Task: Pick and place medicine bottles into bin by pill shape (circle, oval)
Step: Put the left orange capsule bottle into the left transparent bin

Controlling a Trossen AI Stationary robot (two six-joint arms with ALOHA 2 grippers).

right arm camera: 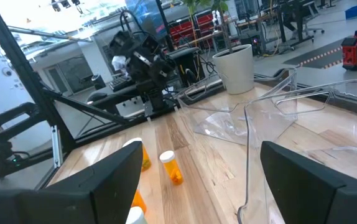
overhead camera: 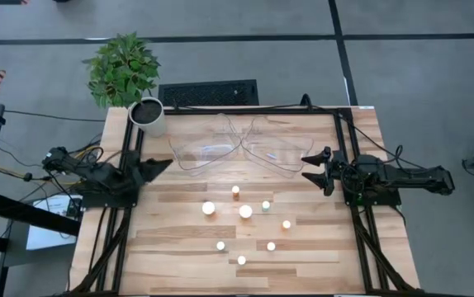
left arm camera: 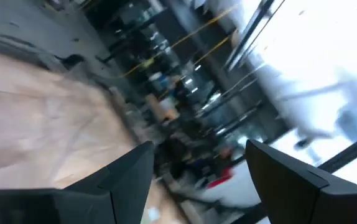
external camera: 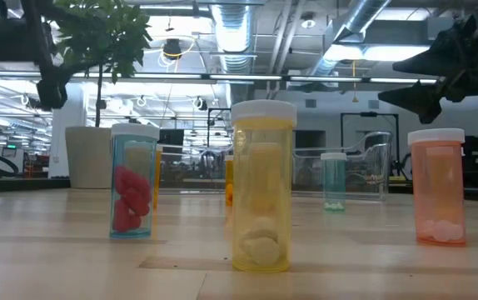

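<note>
While nothing is held, the right gripper (overhead camera: 314,169) is kept wide open at the table's (overhead camera: 179,247) 3 o'clock edge, fingers aimed toward 9 o'clock beside two clear bins (overhead camera: 282,148). At 9 o'clock, the left gripper (overhead camera: 158,167) is likewise spread and empty, pointing toward 3 o'clock. Eight medicine bottles (overhead camera: 245,211) are counted, standing upright between the arms, toward 6 o'clock of the bins.

Industrial lab: exposed ceiling ducts (external camera: 231,25)
</note>
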